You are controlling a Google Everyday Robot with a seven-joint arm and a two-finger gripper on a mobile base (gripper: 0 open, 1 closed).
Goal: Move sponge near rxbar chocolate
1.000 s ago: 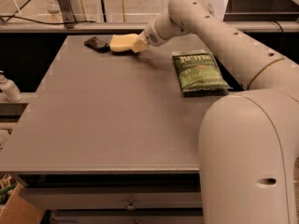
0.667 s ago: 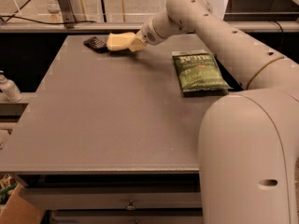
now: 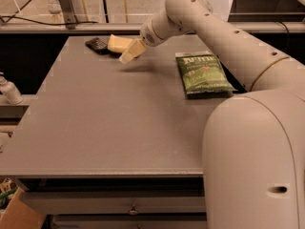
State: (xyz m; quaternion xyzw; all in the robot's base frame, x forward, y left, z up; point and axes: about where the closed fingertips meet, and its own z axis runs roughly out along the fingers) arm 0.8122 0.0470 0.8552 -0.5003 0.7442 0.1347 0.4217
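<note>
The pale yellow sponge (image 3: 119, 43) lies at the far left of the grey table (image 3: 119, 123). Its left edge is right next to the small black rxbar chocolate (image 3: 97, 45). My gripper (image 3: 128, 54) hangs just in front of and to the right of the sponge, raised a little above the table, with its shadow below it. It is open and holds nothing. The white arm reaches in from the right.
A green chip bag (image 3: 202, 73) lies at the right side of the table. A white bottle (image 3: 9, 91) stands off the table's left edge. A rail and poles run behind the far edge. The robot's white body (image 3: 257, 161) fills the lower right.
The sponge has moved left, up against the rxbar chocolate, and now rests on the table. My gripper has let it go and drawn back towards the camera.
</note>
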